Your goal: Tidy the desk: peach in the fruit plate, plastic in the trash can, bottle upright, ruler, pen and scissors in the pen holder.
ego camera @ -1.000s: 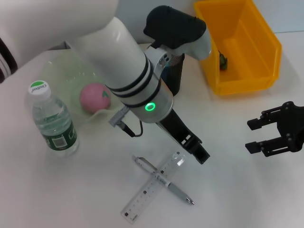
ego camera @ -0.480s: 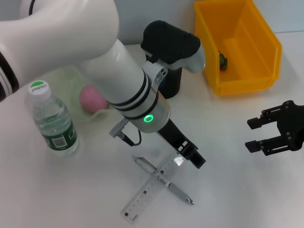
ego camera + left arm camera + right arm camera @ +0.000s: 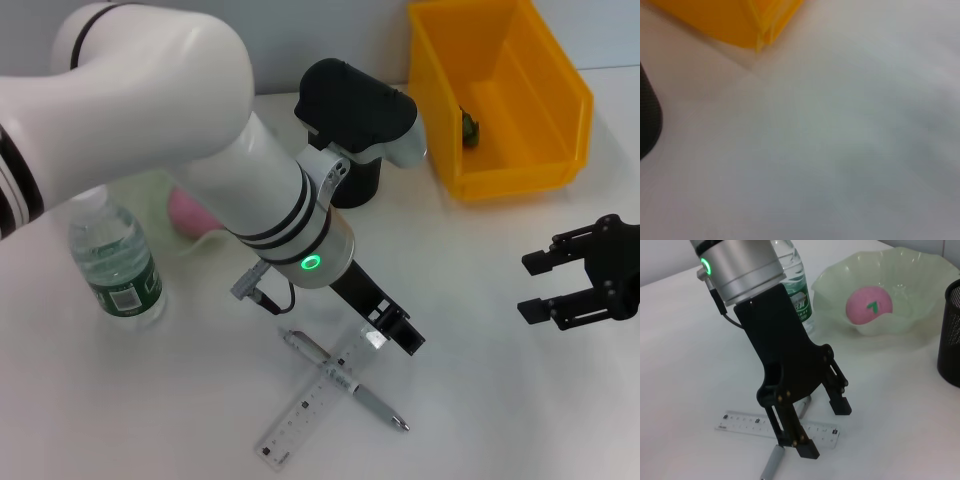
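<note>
Head view, left to right: upright water bottle point(image 3: 112, 262) at the table's point(image 3: 480, 400) left side, green label facing out, cap hidden behind the white left arm point(image 3: 200, 150). Just past it, pink peach point(image 3: 188, 210) lying in the pale green fruit plate point(image 3: 150, 185), both largely covered by that arm. Arm slanting down from the upper left toward the table's middle, green ring light glowing on the wrist, black left end effector point(image 3: 392, 335) pointing down and to the right. Fingers spread, seen clearly from the right wrist view point(image 3: 826, 427), tips straddling one end of the clear ruler point(image 3: 322, 394), holding nothing. Ruler lying flat on the table, crossed with the silver pen point(image 3: 345, 381) to form an X, pen passing on top. Black mesh pen holder point(image 3: 358, 180) standing behind the arm's elbow housing, only partly visible. Farther right, yellow bin point(image 3: 505, 95) at the table's back edge, a small dark green item point(image 3: 467, 128) resting inside against its left wall. At the far right, black right end effector point(image 3: 585, 280) hovering above bare table, fingers spread wide, gripping nothing, well apart from the ruler and pen.

Left wrist view: blurred pale table surface, a corner of the yellow bin and a dark edge only.
</note>
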